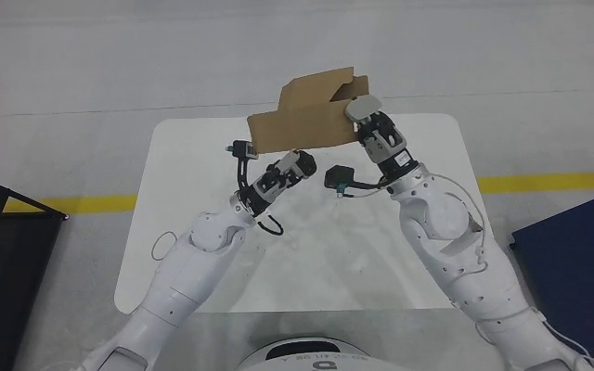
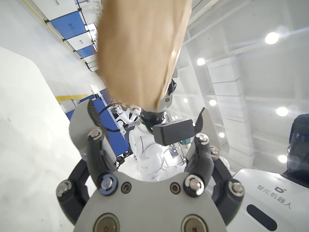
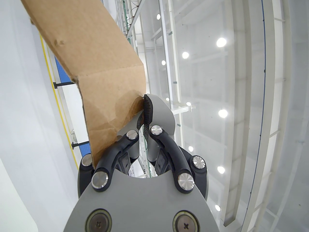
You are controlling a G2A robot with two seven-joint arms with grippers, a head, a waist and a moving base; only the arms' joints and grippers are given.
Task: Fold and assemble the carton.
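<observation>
Grey floor (image 1: 93, 56) crossed by a yellow line (image 1: 538, 183) surrounds the white table (image 1: 186, 241), whose corners are rounded; both arms are raised over its far half. We find the carton (image 1: 302, 121) in the air above the table's far edge, off the surface. It is a brown cardboard blank, flat along most of its length, with one panel bent at a crease near its right end and a shorter flap standing behind. In the right wrist view the same crease runs across the cardboard (image 3: 96, 56), with bright ceiling lamps (image 3: 221, 42) beside it. We note that the right gripper (image 1: 364, 113) carries the load. Its jaws are pressed together on the corner of the bent panel, the ribbed pad (image 3: 147, 112) of one finger lying against the board and the other finger hidden behind it. The left gripper (image 1: 303, 163) sits just beneath the carton's lower edge, near the middle of the blank. In its own view we see its fingers (image 2: 80, 121) spread wide with nothing between them. The blurred cardboard (image 2: 142, 37) lies beyond their tips, and we cannot tell whether it touches them. Between the two wrists hangs the smallest item, the black wrist camera (image 1: 339, 176) of the right arm.
</observation>
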